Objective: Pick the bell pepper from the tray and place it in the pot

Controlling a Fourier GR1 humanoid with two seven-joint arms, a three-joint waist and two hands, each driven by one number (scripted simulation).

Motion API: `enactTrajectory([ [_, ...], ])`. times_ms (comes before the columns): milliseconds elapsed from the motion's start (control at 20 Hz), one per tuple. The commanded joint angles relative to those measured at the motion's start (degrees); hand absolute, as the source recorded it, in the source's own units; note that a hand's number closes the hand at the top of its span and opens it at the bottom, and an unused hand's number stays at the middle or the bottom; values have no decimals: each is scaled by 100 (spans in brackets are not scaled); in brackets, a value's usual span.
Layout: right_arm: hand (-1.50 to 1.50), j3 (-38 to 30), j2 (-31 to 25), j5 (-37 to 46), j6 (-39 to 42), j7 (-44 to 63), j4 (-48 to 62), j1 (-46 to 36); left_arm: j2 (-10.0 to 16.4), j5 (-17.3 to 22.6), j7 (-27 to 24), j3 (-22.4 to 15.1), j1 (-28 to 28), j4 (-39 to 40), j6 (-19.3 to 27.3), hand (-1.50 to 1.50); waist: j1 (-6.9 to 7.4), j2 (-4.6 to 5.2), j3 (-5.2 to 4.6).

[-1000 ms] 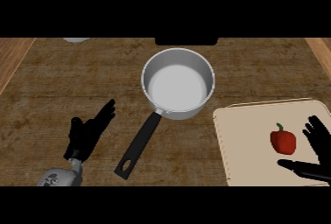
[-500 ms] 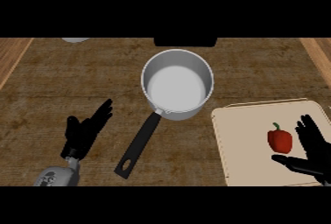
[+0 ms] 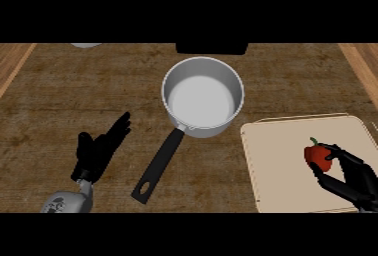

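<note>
A red bell pepper point(image 3: 317, 156) with a green stem lies on the beige tray point(image 3: 280, 165) at the right. My right hand point(image 3: 348, 172) has come in from the lower right. Its fingers curl against the pepper's right side and its thumb lies just under the pepper, which still rests on the tray. The steel pot point(image 3: 202, 96) stands in the middle of the counter, nothing inside it, with its black handle point(image 3: 159, 165) pointing toward the lower left. My left hand point(image 3: 100, 150) rests open at the lower left, fingers up, well away from the pot.
The wooden counter point(image 3: 66, 95) runs to lighter side strips at left and right. A dark object point(image 3: 211, 48) sits at the back edge behind the pot, and a pale rim point(image 3: 86, 45) shows at the back left.
My right hand has moved left onto the pepper, and its fingers have gone from straight to curled round it. Pot, tray and left hand have not moved.
</note>
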Motion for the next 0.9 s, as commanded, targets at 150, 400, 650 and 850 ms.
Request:
enactTrajectory([
  [150, 150, 164, 435, 149, 41, -555, 679, -319, -8, -27, 115, -21, -62, -129, -24, 0, 107, 115, 226],
  [400, 150, 909, 148, 676, 944, -1161, 163, 4, -56, -103, -107, -48, 39, 100, -19, 0, 70, 113, 218],
  [650, 150, 868, 125, 1044, 528, -2113, -238, 485, -35, -196, -208, -72, 396, -170, 27, 0, 17, 82, 215],
  [850, 150, 1018, 262, 1264, 180, -1953, -1066, 821, -188, -194, 133, 9, -76, 10, 113, 0, -39, 87, 211],
])
